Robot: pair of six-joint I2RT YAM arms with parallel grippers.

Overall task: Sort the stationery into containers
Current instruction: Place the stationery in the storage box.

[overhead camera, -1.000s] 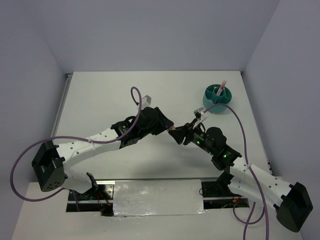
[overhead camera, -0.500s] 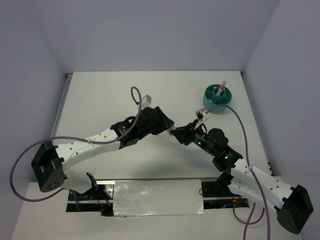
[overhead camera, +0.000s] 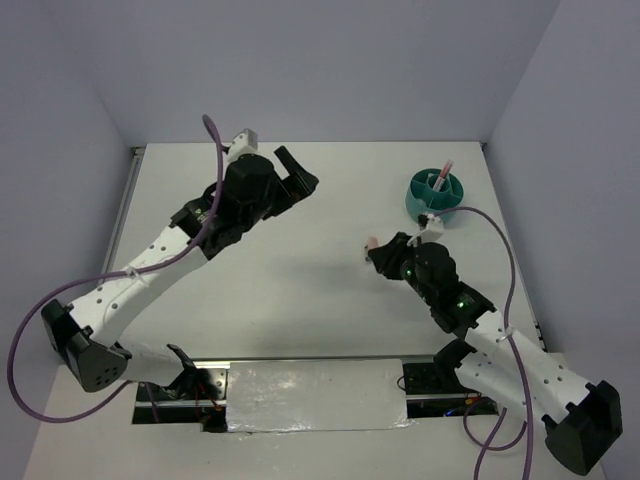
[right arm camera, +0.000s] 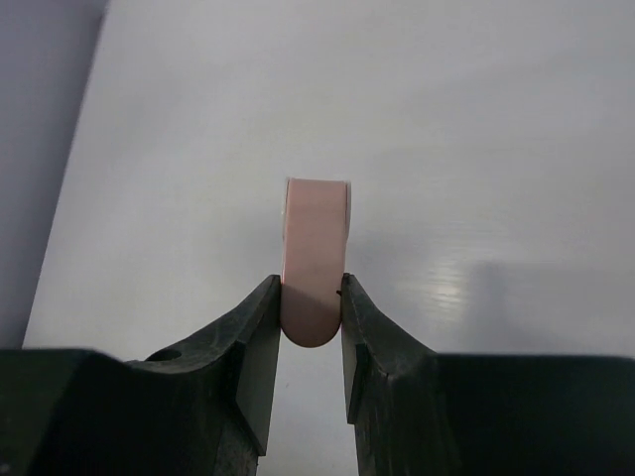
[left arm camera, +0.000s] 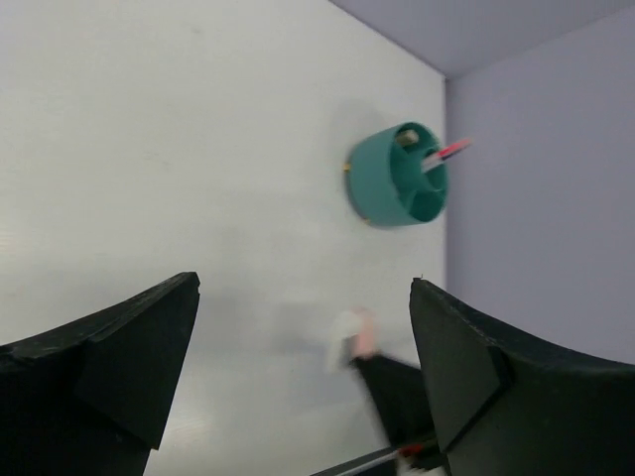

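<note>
A: Entry one, right gripper [right arm camera: 310, 290]?
B: Fingers narrow, clamped on the short pink stub [right arm camera: 316, 233]. The stub sits between the two pads. Its flat end projects past the tips and its rounded end is sunk between them. It is held clear of the table [right arm camera: 496, 149].

A: Entry two, left gripper [left arm camera: 303, 293]?
B: Fingers wide apart, nothing between them. Only two dark inner faces show at the lower corners of the wrist view; the rest of the gripper is cut off.

A: Entry three, the container?
B: Round teal organiser [left arm camera: 382, 178], ahead of the left fingertips, nearer the right-hand finger and well apart from both. Overhead, it lies off to the side of the right gripper's fingers, near but not touching.

A: Contents?
B: Thin pink pen [left arm camera: 444, 155], leaning out over the rim. Small tan shape [left arm camera: 405, 139] in another compartment, too small to name.

A: Doubtful items?
B: From the left wrist, the stub and its gripper show only as a smear ahead of the fingers. The pale patch beside the stub is unidentifiable.
</note>
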